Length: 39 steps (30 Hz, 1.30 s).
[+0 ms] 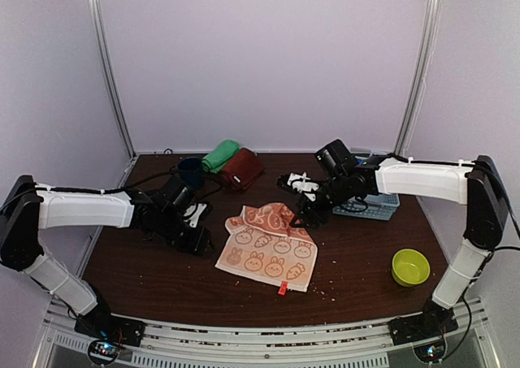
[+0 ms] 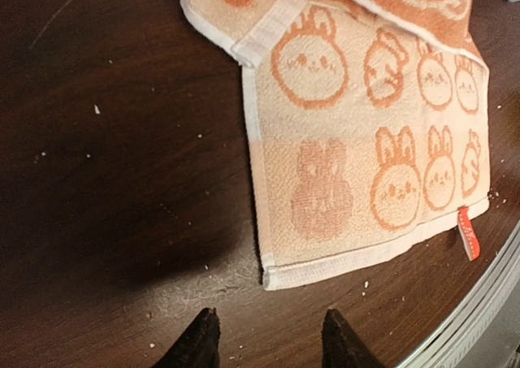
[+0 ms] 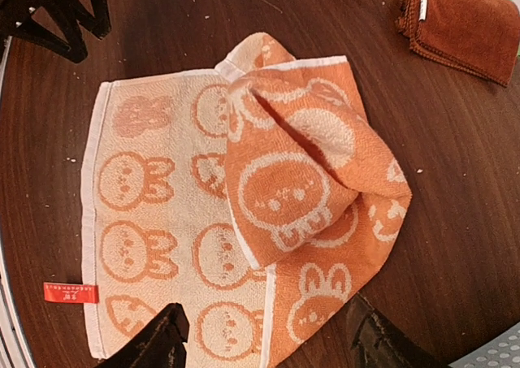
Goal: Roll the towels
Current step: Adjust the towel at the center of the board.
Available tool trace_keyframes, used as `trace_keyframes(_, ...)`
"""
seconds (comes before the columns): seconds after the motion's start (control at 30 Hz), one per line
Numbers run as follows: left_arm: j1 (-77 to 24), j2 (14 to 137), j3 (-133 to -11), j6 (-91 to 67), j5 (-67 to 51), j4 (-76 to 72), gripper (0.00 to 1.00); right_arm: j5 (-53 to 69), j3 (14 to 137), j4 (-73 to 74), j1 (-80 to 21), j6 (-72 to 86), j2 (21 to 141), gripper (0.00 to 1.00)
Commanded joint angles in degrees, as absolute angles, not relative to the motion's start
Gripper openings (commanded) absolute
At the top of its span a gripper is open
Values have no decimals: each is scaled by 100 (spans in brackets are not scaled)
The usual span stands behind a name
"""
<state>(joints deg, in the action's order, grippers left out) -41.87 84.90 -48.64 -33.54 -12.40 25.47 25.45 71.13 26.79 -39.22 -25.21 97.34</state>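
Note:
The orange bunny-print towel [image 1: 268,250] lies mid-table, its far edge folded over in a loose bunch; it also shows in the left wrist view [image 2: 366,132] and the right wrist view [image 3: 244,205]. A green rolled towel [image 1: 220,155] and a folded maroon towel [image 1: 241,170] lie at the back; the maroon towel shows in the right wrist view [image 3: 463,19]. No blue towel shows. My left gripper [image 1: 197,240] is open and empty, left of the towel's near-left corner [image 2: 272,277]. My right gripper [image 1: 302,218] is open above the towel's folded far edge, holding nothing.
A navy mug [image 1: 191,171] stands next to the green towel. A pale blue basket [image 1: 370,206] sits at the right under my right arm. A lime green bowl [image 1: 410,266] sits near the front right. Crumbs dot the dark table [image 1: 146,270].

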Motion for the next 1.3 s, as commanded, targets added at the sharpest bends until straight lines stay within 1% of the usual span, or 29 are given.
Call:
trace_keyframes(0.0,-4424,9038,-5161,-3437,-1375,2301,44,2409,7391,2621,-3990,-2263,9997,69)
trace_keyframes(0.17,-4685,9662,-5673,-3458,-997,2648,43,2391,7624,2649,-4018,-2098,10312,69)
trace_keyframes(0.43,-4994,10085,-5939,-3692,-310,3051,43,2556,7580,2564,-4135,-2039,10634,73)
trace_keyframes(0.6,-5067,10152,-5898,-3777,-134,3050,43,2022,7562,2245,-4314,-1908,10882,75)
trace_keyframes(0.73,-5111,10195,-5855,-3829,-47,2981,39,1437,7614,1902,-4415,-1799,11119,76)
trace_keyframes(0.8,-5107,10215,-5764,-3832,-116,2811,30,1268,7663,1761,-4422,-1684,11244,75)
trace_keyframes(0.87,-5109,10262,-5677,-3797,-200,2655,22,1013,7697,1646,-4421,-1565,11298,67)
trace_keyframes(0.9,-5111,10300,-5629,-3786,-222,2586,18,921,7703,1603,-4426,-1550,11309,61)
trace_keyframes(0.93,-5109,10331,-5605,-3768,-235,2522,14,856,7726,1589,-4414,-1541,11310,52)
trace_keyframes(1.0,-5106,10325,-5575,-3747,-188,2449,3,958,7820,1700,-4383,-1485,11241,36)
trace_keyframes(1.03,-5104,10274,-5585,-3726,-103,2474,0,1072,7863,1799,-4356,-1468,11153,28)
trace_keyframes(1.07,-5103,10190,-5607,-3708,23,2559,0,1173,7881,1895,-4341,-1467,11005,19)
trace_keyframes(1.13,-5058,9968,-5718,-3624,452,2888,0,1278,7857,2089,-4298,-1489,10605,11)
trace_keyframes(1.23,-4821,9444,-5853,-3456,960,3451,0,1598,7841,2619,-4142,-1539,9835,4)
trace_keyframes(1.27,-4691,9224,-5886,-3395,1043,3634,0,1687,7815,2838,-4048,-1518,9559,3)
